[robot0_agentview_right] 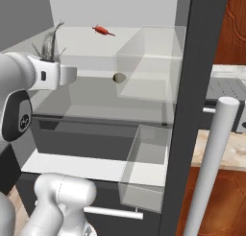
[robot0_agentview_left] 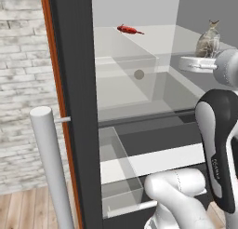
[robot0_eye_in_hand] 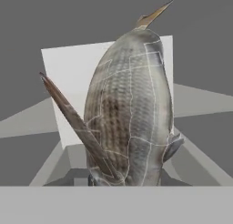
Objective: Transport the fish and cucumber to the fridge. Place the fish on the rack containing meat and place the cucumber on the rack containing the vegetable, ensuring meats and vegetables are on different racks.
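Note:
The fridge stands open, showing its white interior. My gripper is shut on the fish, a speckled silvery-grey body held upright at the right side of the opening, level with the upper shelf. In the hand view the fish hides the fingertips of the gripper. The red meat lies at the back of that upper rack. A small olive-brown vegetable sits on the lower shelf. From the right base view the fish is left of the meat. The cucumber is out of view.
Open black doors flank the opening, each with a long silver bar handle close to the base. Clear door bins jut inward. A lower drawer sits below the shelves. A counter lies at the right.

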Robot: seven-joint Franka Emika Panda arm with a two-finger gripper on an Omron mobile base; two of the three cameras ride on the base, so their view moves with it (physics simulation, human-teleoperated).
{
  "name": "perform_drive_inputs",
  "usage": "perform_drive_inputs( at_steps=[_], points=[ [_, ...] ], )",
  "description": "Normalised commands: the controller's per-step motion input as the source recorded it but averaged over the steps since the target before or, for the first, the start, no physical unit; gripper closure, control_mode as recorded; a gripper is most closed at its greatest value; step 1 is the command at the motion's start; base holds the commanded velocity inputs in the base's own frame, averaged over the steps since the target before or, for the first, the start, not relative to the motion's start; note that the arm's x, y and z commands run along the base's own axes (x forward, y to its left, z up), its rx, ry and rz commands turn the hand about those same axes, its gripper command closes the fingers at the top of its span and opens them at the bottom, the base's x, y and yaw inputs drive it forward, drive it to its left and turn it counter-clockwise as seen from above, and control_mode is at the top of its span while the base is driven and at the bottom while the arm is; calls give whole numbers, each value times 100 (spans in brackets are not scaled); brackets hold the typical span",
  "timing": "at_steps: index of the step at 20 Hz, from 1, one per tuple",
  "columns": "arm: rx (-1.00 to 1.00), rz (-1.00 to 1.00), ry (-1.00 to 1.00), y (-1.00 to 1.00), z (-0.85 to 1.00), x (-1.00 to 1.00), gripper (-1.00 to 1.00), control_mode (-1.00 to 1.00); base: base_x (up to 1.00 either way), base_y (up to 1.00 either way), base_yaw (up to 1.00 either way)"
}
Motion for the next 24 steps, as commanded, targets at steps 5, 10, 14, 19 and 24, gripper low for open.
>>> perform_drive_inputs(
  at_steps=[5, 10, 14, 19, 24],
  points=[
    [0, 0, 1, -2, -4, 4, 100, -100, 0, 0, 0],
    [0, 0, -1, -1, -20, 68, 100, -100, 0, 0, 0],
    [0, 0, 0, -2, -1, 92, 100, -100, 0, 0, 0],
    [0, 0, 2, -7, 0, 92, 100, -100, 0, 0, 0],
    [1, 2, 8, -21, -1, 93, 100, -100, 0, 0, 0]
  ],
)
